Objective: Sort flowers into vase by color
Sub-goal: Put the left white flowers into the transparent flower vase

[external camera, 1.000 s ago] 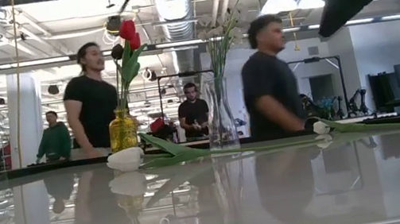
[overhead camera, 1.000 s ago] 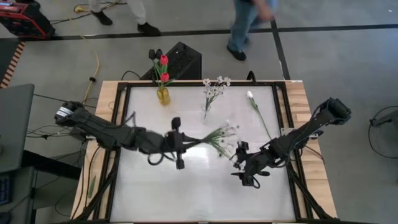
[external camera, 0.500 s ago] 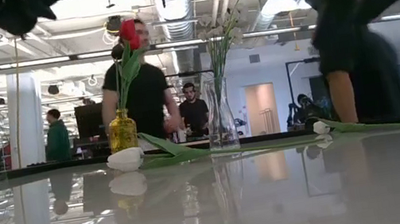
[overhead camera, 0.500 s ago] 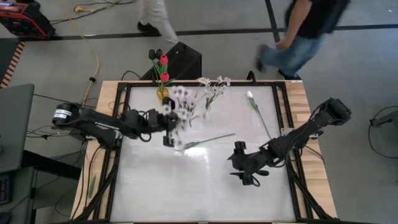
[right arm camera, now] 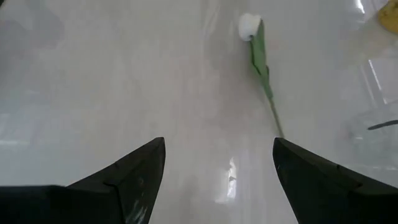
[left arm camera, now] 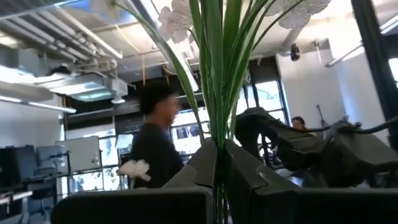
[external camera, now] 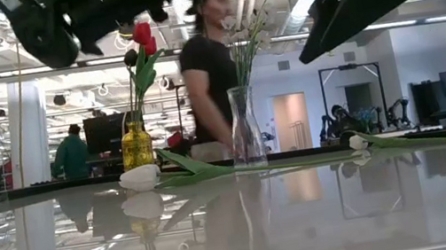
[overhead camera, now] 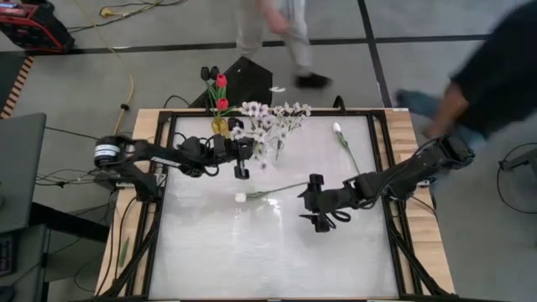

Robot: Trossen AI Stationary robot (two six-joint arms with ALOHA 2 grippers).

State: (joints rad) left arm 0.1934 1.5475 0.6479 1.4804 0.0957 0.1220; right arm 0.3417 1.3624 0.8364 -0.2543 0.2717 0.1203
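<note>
My left gripper [overhead camera: 242, 161] is raised over the far left part of the table, shut on a leafy sprig of tiny white blossoms [overhead camera: 254, 117]. It is beside the yellow vase [overhead camera: 220, 127], which holds red and dark tulips, and the clear vase [overhead camera: 278, 151], which holds another white sprig. A white tulip [overhead camera: 270, 190] lies flat mid-table, its head [right arm camera: 249, 26] toward the left. My right gripper [overhead camera: 314, 206] is open above the table, just right of that tulip's stem end. A second white tulip [overhead camera: 347, 151] lies near the far right. My left gripper pinches the sprig's bundled green stems [left arm camera: 217, 163] low down between its two fingers. The fingers come at it level from the table's left, across the stems. The sprig is lifted clear and stands upright, its leaves and blossoms [left arm camera: 176, 18] fanning out above the fingers.
The two vases [external camera: 137, 145] [external camera: 245, 130] stand close together at the far edge. The near half of the white table top [overhead camera: 268, 260] is bare. People walk past beyond the far edge.
My left gripper has carried the sprig from high above the middle of the table a little further up and toward the far edge near the vases, and turned it from level to upright. My right gripper has moved left toward the white tulip lying mid-table.
</note>
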